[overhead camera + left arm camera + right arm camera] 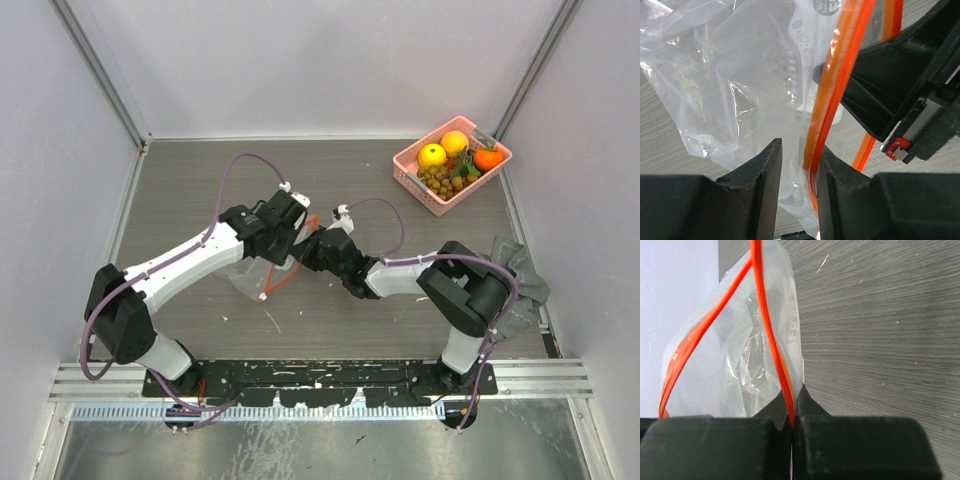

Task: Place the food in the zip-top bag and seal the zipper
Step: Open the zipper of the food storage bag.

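The clear zip-top bag [252, 278] hangs crumpled between my two grippers at mid-table. Its red-orange zipper [840, 75] stands open as a loop. My right gripper [794, 410] is shut on one strip of the zipper [767, 325]; it shows in the top view [312, 250] too. My left gripper [800, 165] is open, with the other strip and bag film [740, 75] between its fingers, the strip lying against the right finger. The food lies in the pink basket [408, 172]: a yellow fruit [432, 155], two orange fruits [455, 142] [488, 158] and brown balls [447, 181].
The pink basket stands at the back right corner near the wall. A grey cloth [522, 282] lies at the right edge beside the right arm. White walls enclose the table on three sides.
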### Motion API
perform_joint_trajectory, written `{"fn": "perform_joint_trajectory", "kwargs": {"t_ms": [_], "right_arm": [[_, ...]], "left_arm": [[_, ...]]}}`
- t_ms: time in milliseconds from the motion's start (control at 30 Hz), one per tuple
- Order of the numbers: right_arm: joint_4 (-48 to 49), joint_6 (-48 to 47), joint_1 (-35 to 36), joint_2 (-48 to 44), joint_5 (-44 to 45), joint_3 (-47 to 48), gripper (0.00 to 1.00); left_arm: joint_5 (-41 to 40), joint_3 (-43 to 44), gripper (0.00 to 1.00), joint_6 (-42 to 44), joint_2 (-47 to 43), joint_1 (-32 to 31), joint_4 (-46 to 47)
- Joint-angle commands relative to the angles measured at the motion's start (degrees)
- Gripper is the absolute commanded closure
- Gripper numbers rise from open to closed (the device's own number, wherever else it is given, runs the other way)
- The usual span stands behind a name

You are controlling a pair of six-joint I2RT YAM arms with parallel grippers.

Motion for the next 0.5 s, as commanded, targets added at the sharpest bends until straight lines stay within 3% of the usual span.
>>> {"fn": "perform_joint_trajectory", "kwargs": {"t_ms": [0,167,467], "right_arm": [[4.2,2.1,0.4,-1.7,-0.3,-0.9,1.00],[3.8,1.9,0.3,-2.9,0.0,-3.1,1.00],[0.9,1.5,-1.6,-2.8,-0.6,-3.5,1.00]], "left_arm": [[-7.7,0.6,0.74,-0.7,-0.1,-1.8,2.9],[-15.1,3.0,0.99,0.6,-0.1,-1.9,0.4],[-22.2,8.7,1.00,3.3,-1.2,-2.2,-3.8]]}}
